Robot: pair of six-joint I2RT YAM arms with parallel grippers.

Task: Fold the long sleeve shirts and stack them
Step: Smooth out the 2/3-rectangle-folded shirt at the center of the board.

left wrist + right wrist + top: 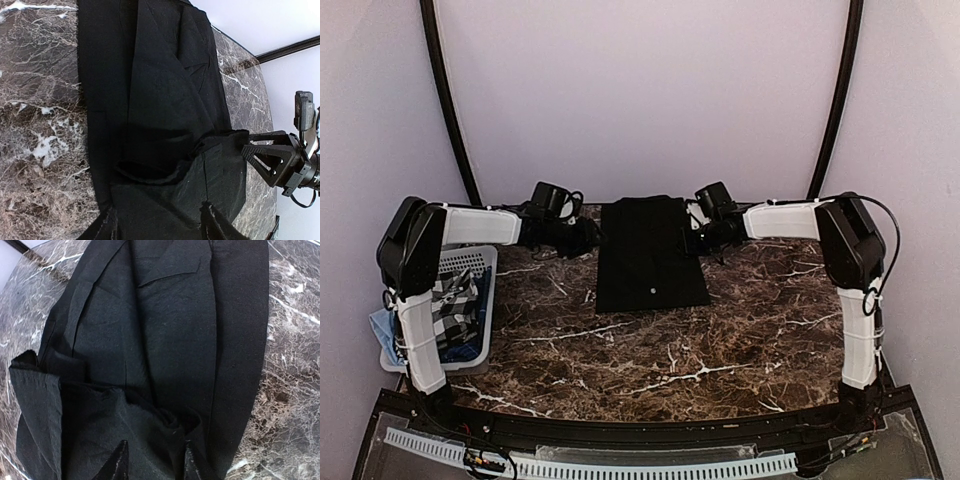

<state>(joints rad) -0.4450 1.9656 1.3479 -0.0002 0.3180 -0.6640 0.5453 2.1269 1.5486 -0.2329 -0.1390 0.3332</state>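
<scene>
A black long sleeve shirt (650,255) lies as a narrow folded strip at the far middle of the marble table (720,340). My left gripper (586,238) is at its left edge and my right gripper (692,238) at its right edge. In the left wrist view the fingers (107,226) stand wide apart over a rumpled, raised flap of the shirt (165,100). The right gripper (250,150) shows there at the flap's far corner. In the right wrist view the fingers (120,462) are apart with a bunched fold of the shirt (175,330) between them.
A white slatted basket (480,262) holding checked and blue cloth stands at the left edge beside the left arm. Black curved poles rise at the back corners. A pale button (651,291) shows on the shirt's near end.
</scene>
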